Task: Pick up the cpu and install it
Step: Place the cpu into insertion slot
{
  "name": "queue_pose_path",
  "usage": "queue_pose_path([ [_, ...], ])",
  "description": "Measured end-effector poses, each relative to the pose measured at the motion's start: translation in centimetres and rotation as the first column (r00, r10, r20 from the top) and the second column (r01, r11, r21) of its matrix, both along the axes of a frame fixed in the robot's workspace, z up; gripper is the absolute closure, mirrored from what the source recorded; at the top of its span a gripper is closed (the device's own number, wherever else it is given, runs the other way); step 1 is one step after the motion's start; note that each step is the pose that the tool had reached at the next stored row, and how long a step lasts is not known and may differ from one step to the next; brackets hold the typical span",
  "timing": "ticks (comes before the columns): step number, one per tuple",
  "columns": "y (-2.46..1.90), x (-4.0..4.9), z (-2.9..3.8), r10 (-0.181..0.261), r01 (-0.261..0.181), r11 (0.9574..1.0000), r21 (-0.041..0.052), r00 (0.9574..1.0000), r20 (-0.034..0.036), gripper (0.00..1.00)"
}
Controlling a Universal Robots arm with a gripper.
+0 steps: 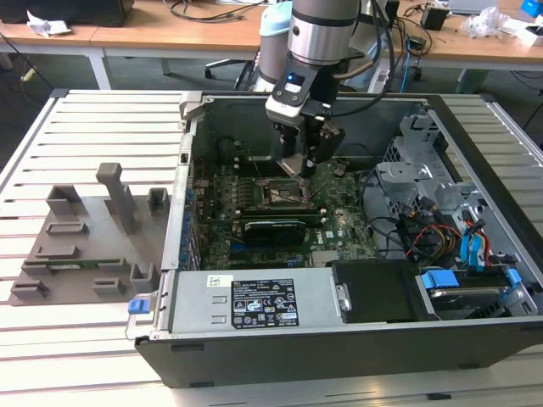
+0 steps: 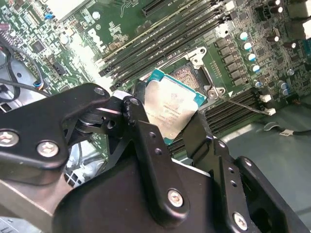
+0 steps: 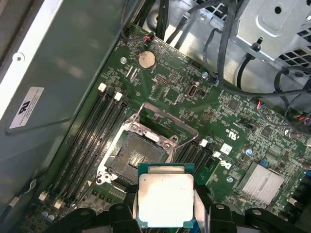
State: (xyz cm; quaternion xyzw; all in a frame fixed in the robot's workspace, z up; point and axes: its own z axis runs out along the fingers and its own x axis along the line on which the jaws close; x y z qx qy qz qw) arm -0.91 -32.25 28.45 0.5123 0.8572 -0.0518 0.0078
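Two fingers [image 2: 146, 131] of the hand [image 2: 170, 124] pinch the cpu [image 3: 165, 198] near the open socket [image 3: 135, 158].

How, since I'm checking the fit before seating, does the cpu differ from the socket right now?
The cpu has a pale silver top; the socket is a dark recess. The cpu is gripped by the tool, clear of the motherboard; the socket sits fixed on it, its metal frame swung open. Both are square.

Robotics lab, slatted workbench [image 1: 102, 110], cable-strewn desks [image 1: 187, 38] (wooden), opened computer case [image 1: 339, 348]
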Motion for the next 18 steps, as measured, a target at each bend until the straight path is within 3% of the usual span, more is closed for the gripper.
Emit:
queue_pose_path([
  [12,0.0,0.0,-0.03,-0.101,0.101,0.9949,-0.0007,0.9949,0.0001,0.45],
  [18,0.0,0.0,-0.04,-0.159,0.159,0.9873,-0.0028,0.9873,0.0003,0.45],
])
